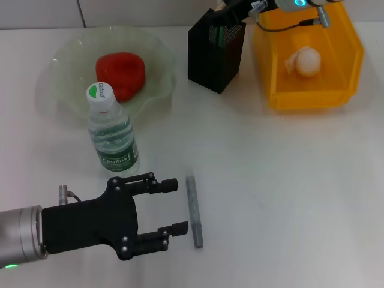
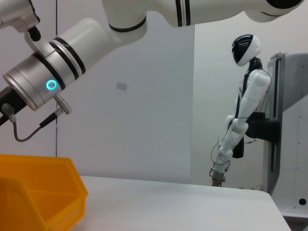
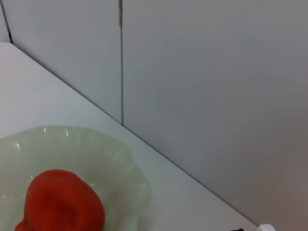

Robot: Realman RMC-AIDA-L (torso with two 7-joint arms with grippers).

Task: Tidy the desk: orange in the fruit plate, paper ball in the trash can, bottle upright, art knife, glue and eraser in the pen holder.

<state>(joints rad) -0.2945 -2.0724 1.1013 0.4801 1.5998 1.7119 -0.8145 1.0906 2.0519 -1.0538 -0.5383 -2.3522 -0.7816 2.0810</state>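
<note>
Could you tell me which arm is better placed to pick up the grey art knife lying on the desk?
The left. Its gripper sits open right beside the art knife, jaws pointing at it. The right gripper is far off, above the pen holder.

The plate (image 1: 66, 66) sits at ten o'clock on the table (image 1: 288, 180) with the fruit (image 1: 121, 74) in it, and the bottle (image 1: 111, 130) stands upright just before its near rim. The pen holder (image 1: 213, 57) stands at twelve o'clock, the bin (image 1: 312, 96) beside it at one o'clock with the paper ball (image 1: 305, 62) inside. The knife (image 1: 194, 211) lies at six o'clock, right of the left gripper (image 1: 175, 206).
</note>
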